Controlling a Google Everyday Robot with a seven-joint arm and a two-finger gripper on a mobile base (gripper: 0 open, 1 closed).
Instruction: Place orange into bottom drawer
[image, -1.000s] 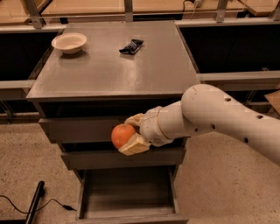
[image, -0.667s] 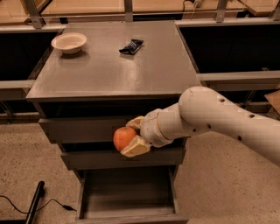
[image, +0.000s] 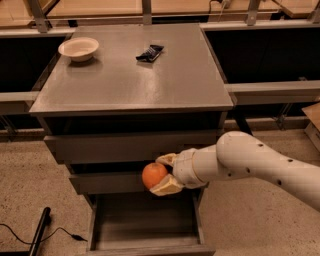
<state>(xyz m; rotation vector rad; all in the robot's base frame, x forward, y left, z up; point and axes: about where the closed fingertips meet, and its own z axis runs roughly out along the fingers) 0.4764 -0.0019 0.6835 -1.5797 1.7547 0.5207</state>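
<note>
A black cable (image: 65, 234) trails across the speckled floor at the near left, beside a dark rod (image: 40, 232) lying at an angle. At the far left corner of the grey cabinet's tabletop (image: 140, 85) a cream-coloured bowl (image: 78, 48) sits upright. Well apart to its right, a black wrapped snack bar (image: 150, 52) lies near the far edge. Below the tabletop, the top drawer (image: 125, 146) and the middle drawer (image: 100, 183) each stand slightly out from the cabinet, while the bottom drawer (image: 145, 222) stands far open toward the near side, its grey floor bare. The orange (image: 153, 175) hangs in the air in front of the middle drawer, above the far part of the open bottom drawer and not touching it. The tool (image: 159, 175) reaches in from the right and grips the orange between its two tan fingers (image: 167, 186), one above the fruit and one below, closed only as far as the fruit allows. The white arm (image: 260, 167) behind it stretches off to the right edge.
</note>
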